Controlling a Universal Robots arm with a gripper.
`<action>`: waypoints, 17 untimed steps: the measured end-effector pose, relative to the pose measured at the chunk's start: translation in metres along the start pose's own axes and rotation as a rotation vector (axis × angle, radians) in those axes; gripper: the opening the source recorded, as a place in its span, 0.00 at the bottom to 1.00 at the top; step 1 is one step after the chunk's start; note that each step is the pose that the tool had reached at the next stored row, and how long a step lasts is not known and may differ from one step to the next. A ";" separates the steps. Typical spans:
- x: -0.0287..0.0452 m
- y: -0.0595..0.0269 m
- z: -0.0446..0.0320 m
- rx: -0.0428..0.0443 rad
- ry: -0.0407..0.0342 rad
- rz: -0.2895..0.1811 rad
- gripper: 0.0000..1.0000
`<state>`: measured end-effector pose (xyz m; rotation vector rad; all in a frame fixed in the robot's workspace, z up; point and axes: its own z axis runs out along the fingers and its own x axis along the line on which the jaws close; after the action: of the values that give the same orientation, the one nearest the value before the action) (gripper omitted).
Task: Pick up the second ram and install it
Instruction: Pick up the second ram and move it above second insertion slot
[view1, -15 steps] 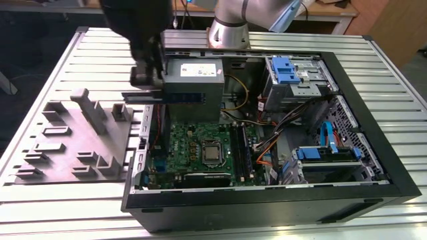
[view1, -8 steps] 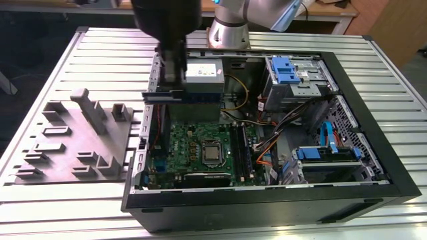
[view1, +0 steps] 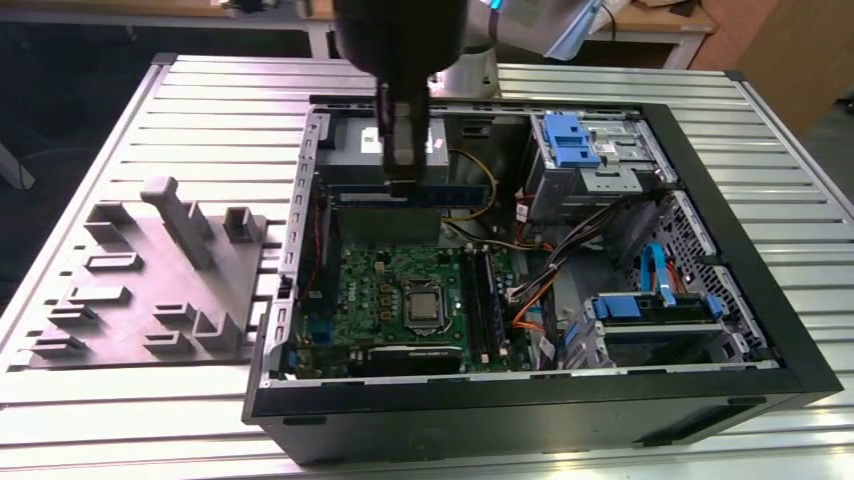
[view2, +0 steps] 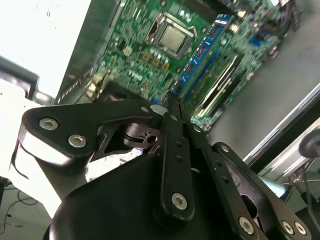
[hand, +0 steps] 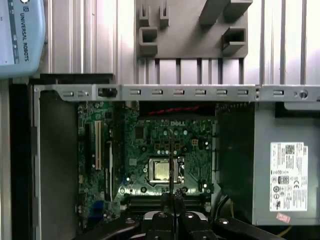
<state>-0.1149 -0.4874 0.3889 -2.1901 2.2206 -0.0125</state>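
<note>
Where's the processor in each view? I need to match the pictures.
Exterior view: processor at the green motherboard's middle.
First wrist view: processor just beyond the gripper.
Second wrist view: processor beyond the gripper, beside the blue memory slots.
Shared landmark: the gripper, shut on the second ram.

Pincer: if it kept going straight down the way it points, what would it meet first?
Probably the green circuit board inside the computer case, touched first by the memory stick the pincer holds; depth is unclear.
</note>
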 end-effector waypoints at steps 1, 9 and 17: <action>0.0000 -0.0035 0.0001 -0.0001 0.0000 0.000 0.12; -0.0004 -0.0267 0.0009 -0.0009 0.0001 0.000 0.12; -0.0004 -0.0281 0.0025 -0.0009 -0.0002 0.000 0.12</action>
<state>-0.0867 -0.4873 0.3870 -2.1906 2.2209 -0.0113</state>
